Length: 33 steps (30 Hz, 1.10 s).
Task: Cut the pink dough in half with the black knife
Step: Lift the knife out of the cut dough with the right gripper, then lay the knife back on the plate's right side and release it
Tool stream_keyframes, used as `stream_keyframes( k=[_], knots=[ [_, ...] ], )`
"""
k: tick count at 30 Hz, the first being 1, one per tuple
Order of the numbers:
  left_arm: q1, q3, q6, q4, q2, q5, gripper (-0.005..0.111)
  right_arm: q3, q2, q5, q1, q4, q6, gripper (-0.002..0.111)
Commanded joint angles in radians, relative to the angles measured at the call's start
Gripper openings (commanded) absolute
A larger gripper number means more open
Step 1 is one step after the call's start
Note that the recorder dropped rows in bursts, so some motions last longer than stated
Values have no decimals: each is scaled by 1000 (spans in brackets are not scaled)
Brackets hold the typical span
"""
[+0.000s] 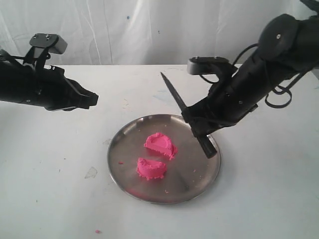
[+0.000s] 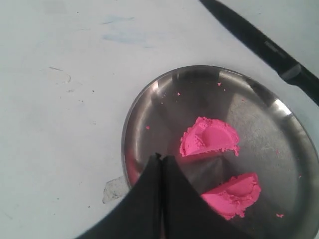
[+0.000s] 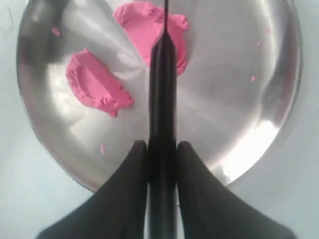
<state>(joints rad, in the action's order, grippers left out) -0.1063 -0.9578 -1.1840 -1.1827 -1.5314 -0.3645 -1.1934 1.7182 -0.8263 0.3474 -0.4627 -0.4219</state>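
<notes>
The pink dough lies in two half-round pieces on the round steel plate (image 1: 209, 174): one half (image 1: 160, 144) farther back, the other (image 1: 151, 169) nearer the front. They also show in the left wrist view (image 2: 209, 137) (image 2: 233, 194) and the right wrist view (image 3: 97, 85) (image 3: 142, 27). My right gripper (image 1: 195, 122) is shut on the black knife (image 1: 174, 94) by its handle, holding it above the plate's back right rim, blade pointing up and back-left. My left gripper (image 1: 93, 98) hangs shut and empty above the table, left of the plate.
Small pink crumbs lie on the plate (image 3: 102, 148) and on the white table (image 1: 97, 231). A scrap of clear tape (image 1: 91, 173) sits left of the plate. A white curtain closes off the back.
</notes>
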Motion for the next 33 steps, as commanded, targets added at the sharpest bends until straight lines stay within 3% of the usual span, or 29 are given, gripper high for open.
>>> stream_keyframes(
  k=[1, 12, 29, 33],
  knots=[
    [4, 63, 6, -37, 79, 39, 0, 40, 15, 25, -75, -207, -36, 0],
    [4, 159, 4, -76, 218, 84, 0, 114, 105, 92, -80, -349, -56, 0],
    [4, 310, 4, -121, 451, 140, 0, 126, 216, 134, -80, -359, -54, 0],
    [4, 329, 6, -124, 499, 136, 0, 126, 222, 135, -80, -355, -54, 10]
  ],
)
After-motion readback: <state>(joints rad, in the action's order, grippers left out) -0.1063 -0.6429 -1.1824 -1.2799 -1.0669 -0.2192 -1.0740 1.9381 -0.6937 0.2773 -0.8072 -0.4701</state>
